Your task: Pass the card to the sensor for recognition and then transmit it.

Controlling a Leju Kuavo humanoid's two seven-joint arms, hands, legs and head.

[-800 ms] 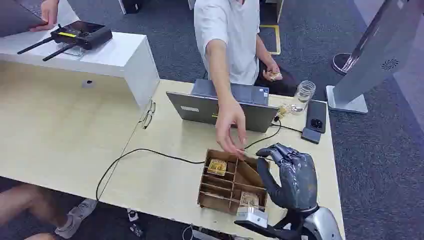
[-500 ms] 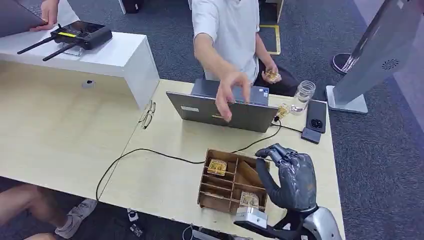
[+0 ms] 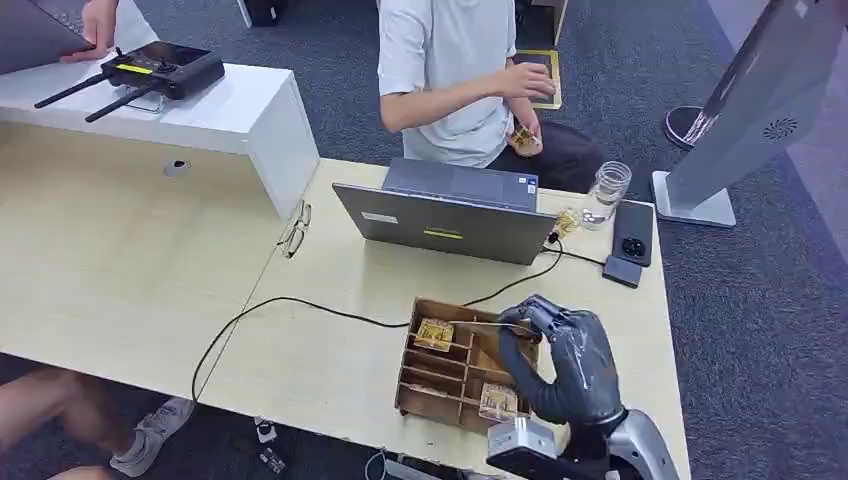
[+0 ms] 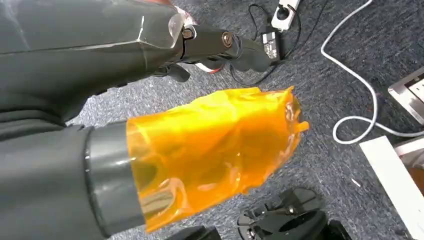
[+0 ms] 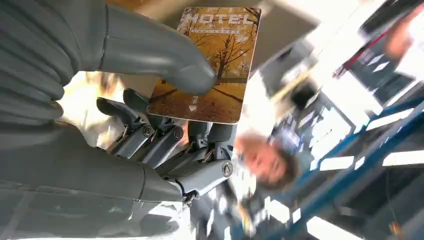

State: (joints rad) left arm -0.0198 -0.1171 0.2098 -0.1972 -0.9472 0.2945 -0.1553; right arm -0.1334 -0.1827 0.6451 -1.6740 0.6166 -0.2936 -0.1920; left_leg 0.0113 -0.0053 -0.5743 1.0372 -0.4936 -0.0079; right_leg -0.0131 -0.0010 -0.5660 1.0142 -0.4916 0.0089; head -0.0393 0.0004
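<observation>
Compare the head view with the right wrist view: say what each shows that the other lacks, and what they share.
Head view alone: the wooden box with its compartments, the laptop, the black cable, the glass jar and the phone on the table.

Right wrist view alone: the card's printed face, an autumn picture headed HOTEL, pressed under the thumb against the darker fingers.

Both: the right hand holding the card, which the head view shows as a thin edge over the box, and a person.

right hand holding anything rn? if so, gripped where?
Yes. The right hand holds a hotel card, thumb pressed on its printed face and fingers behind it, near the edge away from the HOTEL lettering.
</observation>
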